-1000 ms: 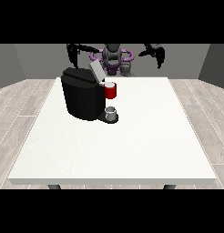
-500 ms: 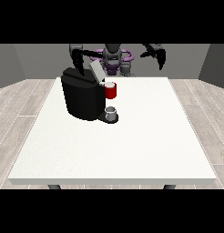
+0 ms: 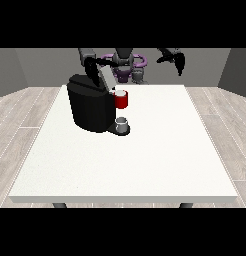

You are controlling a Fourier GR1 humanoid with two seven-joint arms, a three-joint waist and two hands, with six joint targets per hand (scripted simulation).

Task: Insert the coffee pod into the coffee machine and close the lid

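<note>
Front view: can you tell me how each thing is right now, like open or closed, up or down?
Black coffee machine: standing upright on the white table.
Grey lid: raised, open.
Red pod holder: at the machine's front, above the cup.
Small grey cup: upright on the machine's base.
Hand at the view's left: beside the raised lid.
Hand at the view's right: held up in the air, away from the machine.

Large white table (image 3: 145, 160) on dark legs over a pale plank floor (image 3: 20, 120), black coffee machine (image 3: 90, 107) standing on it near the far left corner, small grey cup (image 3: 122, 125) on the machine's base, towards the table's middle
</note>
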